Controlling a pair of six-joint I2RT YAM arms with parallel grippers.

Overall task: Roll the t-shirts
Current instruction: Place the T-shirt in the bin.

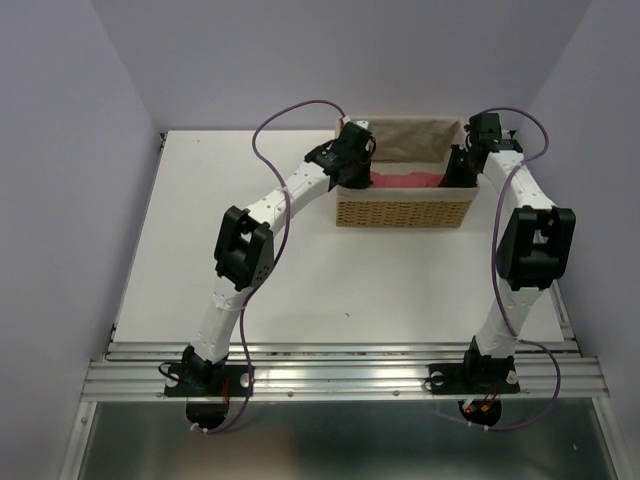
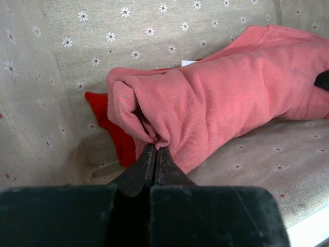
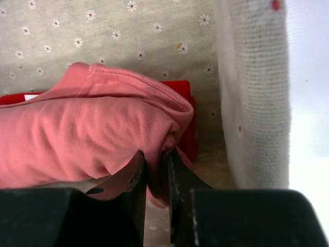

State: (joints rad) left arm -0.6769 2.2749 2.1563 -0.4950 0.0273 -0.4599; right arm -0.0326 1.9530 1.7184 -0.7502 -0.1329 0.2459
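Observation:
A salmon-red t-shirt lies rolled into a thick log inside the wicker basket, on its flowered lining. My left gripper reaches into the basket's left end. In the left wrist view the gripper is shut, its tips pinching a fold at the end of the t-shirt. My right gripper is at the basket's right end. In the right wrist view it is shut on the other end of the t-shirt, with cloth filling the gap between the jaws.
A brighter red cloth lies behind and under the roll, and it shows again at the right end as the same red cloth. The lined basket wall stands close to the right of the right gripper. The white table surrounds the basket.

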